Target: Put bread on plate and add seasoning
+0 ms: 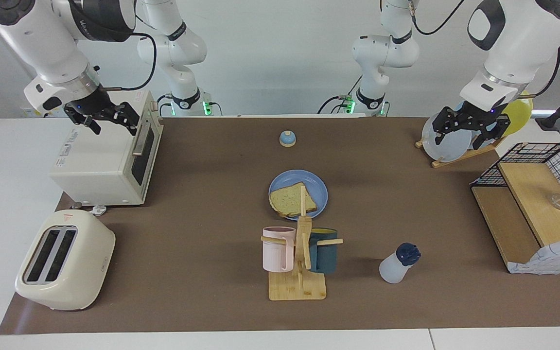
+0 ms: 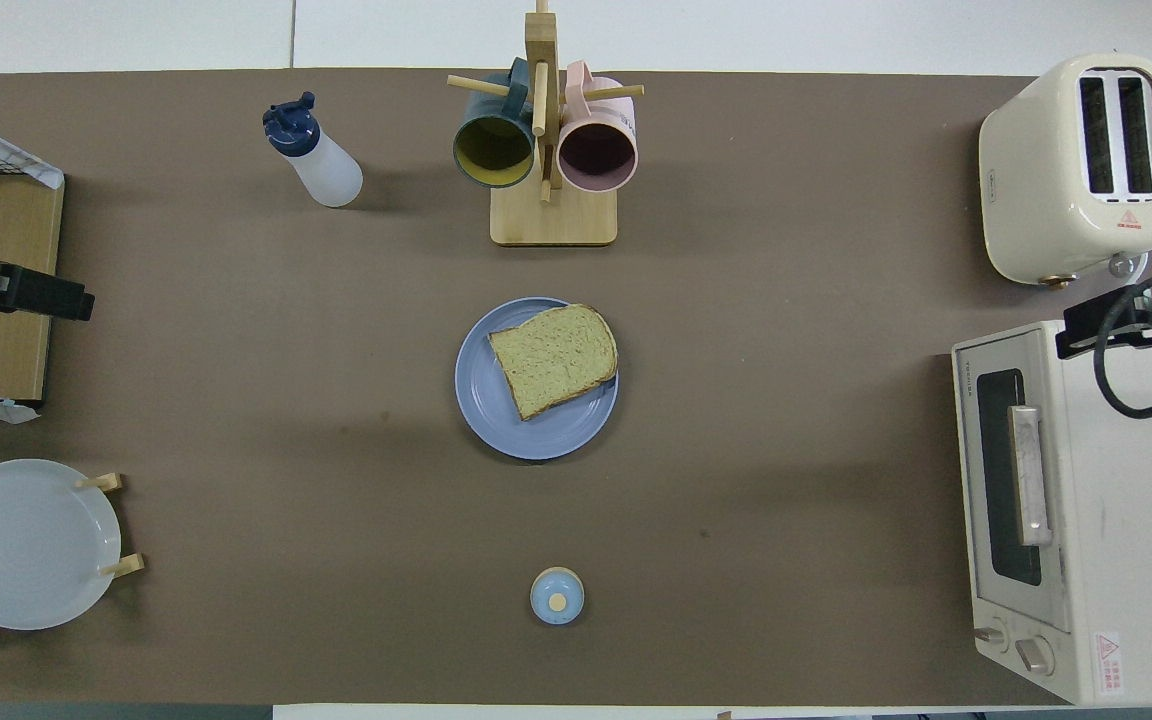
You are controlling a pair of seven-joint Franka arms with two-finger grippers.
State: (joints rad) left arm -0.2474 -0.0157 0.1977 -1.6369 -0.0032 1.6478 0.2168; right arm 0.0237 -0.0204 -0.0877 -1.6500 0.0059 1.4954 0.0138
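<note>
One step looked done: bread point(image 2: 554, 359) lay on plate point(image 2: 496, 410), mid-counter | seasoning point(image 1: 398, 263) upright beside mug rack point(image 1: 298, 286), ungrasped | left gripper point(image 1: 469, 127) near wooden rack, right gripper point(image 1: 106, 116) over oven, both jaws released | you'd next grasp the bottle, judging.
</note>
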